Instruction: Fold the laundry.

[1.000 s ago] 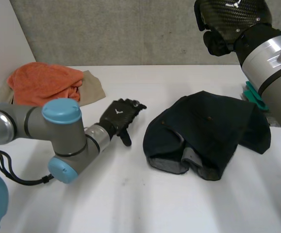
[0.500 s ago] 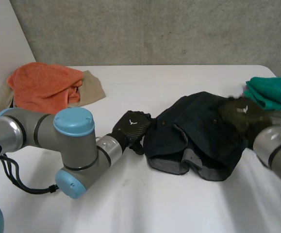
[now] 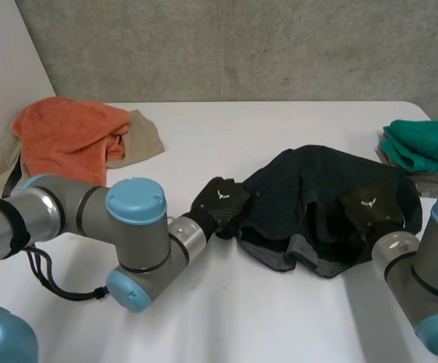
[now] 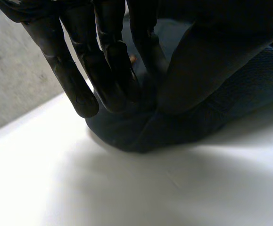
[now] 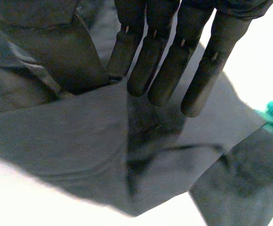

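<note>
Two black hands meet one dark garment (image 3: 321, 189), which lies crumpled on the white table (image 3: 264, 318), right of centre, with a paler grey lining (image 3: 298, 246) showing along its near edge. Left hand (image 3: 220, 203): reaching in from the left at the end of the left arm (image 3: 60, 215), it sits at the garment's left edge; in the left wrist view its fingers (image 4: 79, 84) are straight and slightly spread, tips down on the rounded rim of the cloth, the thumb (image 4: 207, 66) pressing on the cloth just beside them, so the hand reads as open and touching, with no cloth gathered into it. Right hand (image 3: 366, 210): coming up from the near right on the right arm (image 3: 430, 272), it lies over the garment's right part; in the right wrist view its fingers (image 5: 162, 66) are straight and side by side above a flat panel of the cloth, palm down, with cloth pinched between thumb and fingers. At the far left of the table an orange cloth (image 3: 71, 136) is heaped on a beige cloth (image 3: 144, 136); at the far right a folded green cloth (image 3: 427, 144) rests on a grey cloth (image 3: 430, 180), well apart from the orange heap and near the garment's right end. A concrete wall (image 3: 241, 45) stands behind the table
</note>
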`<state>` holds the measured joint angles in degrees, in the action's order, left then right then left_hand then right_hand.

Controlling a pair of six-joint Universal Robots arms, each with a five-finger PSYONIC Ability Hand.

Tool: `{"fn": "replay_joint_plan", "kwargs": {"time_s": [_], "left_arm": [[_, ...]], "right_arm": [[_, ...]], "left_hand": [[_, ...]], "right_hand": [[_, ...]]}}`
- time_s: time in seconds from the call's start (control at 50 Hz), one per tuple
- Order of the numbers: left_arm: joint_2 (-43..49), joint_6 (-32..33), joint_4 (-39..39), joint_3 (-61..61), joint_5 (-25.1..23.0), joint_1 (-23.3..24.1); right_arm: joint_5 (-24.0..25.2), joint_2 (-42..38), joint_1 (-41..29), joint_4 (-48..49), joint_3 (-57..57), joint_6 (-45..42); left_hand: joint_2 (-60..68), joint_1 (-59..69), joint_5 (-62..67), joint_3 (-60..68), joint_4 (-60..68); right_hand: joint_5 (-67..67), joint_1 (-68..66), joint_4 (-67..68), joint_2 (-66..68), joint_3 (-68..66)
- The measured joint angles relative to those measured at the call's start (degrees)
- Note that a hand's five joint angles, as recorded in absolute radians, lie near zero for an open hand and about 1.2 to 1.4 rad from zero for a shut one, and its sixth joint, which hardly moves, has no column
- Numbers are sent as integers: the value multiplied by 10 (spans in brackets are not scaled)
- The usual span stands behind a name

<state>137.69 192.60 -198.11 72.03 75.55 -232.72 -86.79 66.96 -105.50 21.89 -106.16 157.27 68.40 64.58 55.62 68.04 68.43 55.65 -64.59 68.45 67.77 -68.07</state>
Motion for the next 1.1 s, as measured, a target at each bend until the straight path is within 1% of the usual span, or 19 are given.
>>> {"fn": "replay_joint_plan", "kwargs": {"time_s": [0.14,0.18,0.22,0.26,0.34,0.42,0.5,0.6,0.7,0.78,0.84,0.88,0.9,0.92,0.94,0.98,1.0,1.04,1.1], "left_arm": [[-52,-9,-38,-2,38,-4],[-105,-16,-59,4,76,-17],[-127,-18,-64,9,89,-23],[-178,-21,-72,23,110,-35],[-250,-24,-73,57,121,-46],[-308,-26,-64,106,117,-41],[-339,-31,-53,150,112,-11],[-336,-41,-48,175,111,65],[-280,-46,-52,150,112,140],[-215,-48,-53,107,114,167],[-158,-52,-52,67,111,180],[-135,-59,-50,50,108,183],[-130,-63,-50,46,106,183],[-124,-71,-49,42,102,183],[-123,-77,-49,40,100,182],[-128,-86,-48,42,96,179],[-134,-90,-48,44,95,176],[-152,-98,-48,52,92,165],[-198,-103,-49,75,86,126]], "right_arm": [[-7,9,-6,21,56,-57],[-8,14,-22,19,109,-78],[-8,15,-30,17,129,-82],[-10,15,-48,10,178,-87],[-12,10,-68,-7,246,-87],[-6,-2,-76,-16,294,-80],[7,-24,-76,-1,327,-67],[22,-54,-72,43,350,-34],[29,-86,-55,97,358,3],[27,-116,-36,117,360,9],[23,-144,-9,120,363,0],[20,-158,10,114,365,-13],[19,-162,16,110,365,-18],[18,-167,27,100,365,-26],[17,-169,33,90,365,-31],[16,-167,41,67,365,-39],[15,-163,44,51,364,-42],[14,-147,49,8,362,-46],[13,-97,52,-87,356,-49]], "left_hand": [[1,0,0,1,2],[1,0,0,1,2],[1,0,0,1,2],[1,0,0,1,2],[1,0,4,1,2],[1,0,14,1,2],[2,0,14,3,2],[2,0,14,3,2],[3,1,14,3,2],[3,1,14,3,2],[-49,-13,-20,-46,-49],[-209,-182,-166,-193,-198],[-209,-182,-166,-193,-198],[-417,-413,-382,-409,-412],[-469,-455,-437,-454,-466],[-532,-503,-509,-526,-534],[-537,-505,-516,-531,-540],[-540,-505,-520,-534,-544],[-540,-505,-520,-534,-544]], "right_hand": [[0,0,2,0,-1],[0,0,2,0,-1],[0,0,2,0,-1],[0,0,2,0,-1],[0,0,2,0,-1],[0,0,2,0,-1],[0,0,2,0,-1],[0,0,2,0,-1],[0,0,2,0,-1],[0,0,2,0,-1],[0,0,2,0,-2],[-28,21,-49,-45,46],[-48,48,-72,-67,69],[-224,223,-244,-257,253],[-307,304,-322,-337,331],[-460,447,-476,-479,472],[-498,492,-519,-523,520],[-529,515,-556,-552,555],[-529,515,-559,-552,557]]}}
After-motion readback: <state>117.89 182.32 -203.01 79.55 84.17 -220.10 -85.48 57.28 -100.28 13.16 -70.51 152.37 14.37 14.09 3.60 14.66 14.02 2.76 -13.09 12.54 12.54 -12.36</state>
